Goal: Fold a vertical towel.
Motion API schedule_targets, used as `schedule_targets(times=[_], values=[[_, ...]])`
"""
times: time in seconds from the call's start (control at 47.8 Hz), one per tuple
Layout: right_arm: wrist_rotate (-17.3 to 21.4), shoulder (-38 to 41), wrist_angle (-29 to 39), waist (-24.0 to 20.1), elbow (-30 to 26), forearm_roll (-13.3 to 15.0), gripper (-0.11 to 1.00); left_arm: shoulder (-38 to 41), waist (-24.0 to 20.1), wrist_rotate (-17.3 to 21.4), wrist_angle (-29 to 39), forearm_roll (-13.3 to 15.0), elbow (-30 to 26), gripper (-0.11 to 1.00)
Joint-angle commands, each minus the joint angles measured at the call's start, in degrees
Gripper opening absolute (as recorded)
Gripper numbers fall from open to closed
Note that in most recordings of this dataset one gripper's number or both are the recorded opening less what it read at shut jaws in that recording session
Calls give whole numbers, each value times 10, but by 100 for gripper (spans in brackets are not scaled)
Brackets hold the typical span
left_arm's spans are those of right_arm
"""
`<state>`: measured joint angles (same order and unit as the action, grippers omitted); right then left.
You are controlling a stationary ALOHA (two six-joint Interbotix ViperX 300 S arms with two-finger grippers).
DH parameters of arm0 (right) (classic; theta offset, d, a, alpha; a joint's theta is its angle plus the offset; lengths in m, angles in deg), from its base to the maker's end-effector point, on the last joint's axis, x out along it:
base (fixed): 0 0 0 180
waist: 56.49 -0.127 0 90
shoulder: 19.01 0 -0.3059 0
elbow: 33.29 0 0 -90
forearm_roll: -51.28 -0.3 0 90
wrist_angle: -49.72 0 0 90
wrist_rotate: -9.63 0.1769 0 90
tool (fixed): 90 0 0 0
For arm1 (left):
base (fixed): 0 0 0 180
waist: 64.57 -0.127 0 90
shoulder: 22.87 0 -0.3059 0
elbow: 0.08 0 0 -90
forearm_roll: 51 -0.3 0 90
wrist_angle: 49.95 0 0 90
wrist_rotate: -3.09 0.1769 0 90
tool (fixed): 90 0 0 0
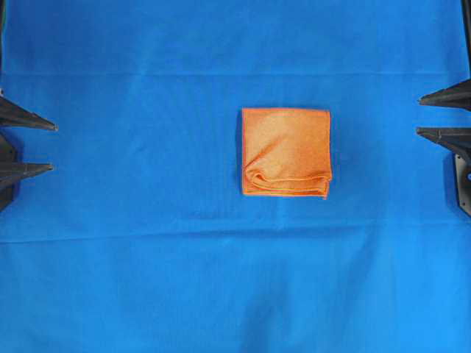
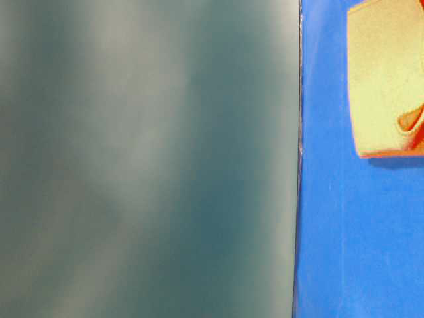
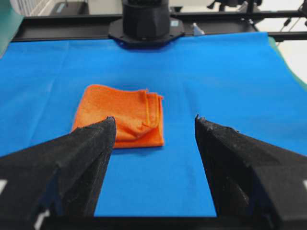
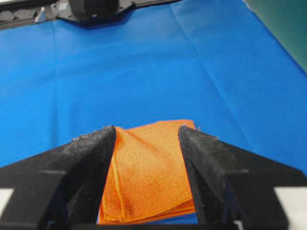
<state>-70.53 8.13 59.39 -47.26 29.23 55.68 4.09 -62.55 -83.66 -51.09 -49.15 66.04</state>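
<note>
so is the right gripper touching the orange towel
Apart. The overhead view shows the right gripper open at the right edge, with bare blue cloth between it and the folded orange towel.

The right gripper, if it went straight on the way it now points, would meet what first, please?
Probably the blue cloth beyond the towel: the right gripper points nearly level and would likely pass over the towel, though how high the gripper hangs is unclear.

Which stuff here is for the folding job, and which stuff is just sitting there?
For the job:
- orange towel, already folded into a square
- left pincer, open, off the towel
- right pincer, open, off the towel

Just there:
- big blue cloth covering the table
- black arm base at the far edge
</note>
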Motion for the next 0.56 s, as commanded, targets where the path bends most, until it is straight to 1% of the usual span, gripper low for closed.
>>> schedule_targets(times=[0.0, 0.543], values=[[1, 9, -3, 2, -6, 0, 60, 4, -4, -1, -3, -1, -5, 65], [1, 9, -2, 2, -6, 0, 60, 4, -3, -1, 1, -1, -5, 65]])
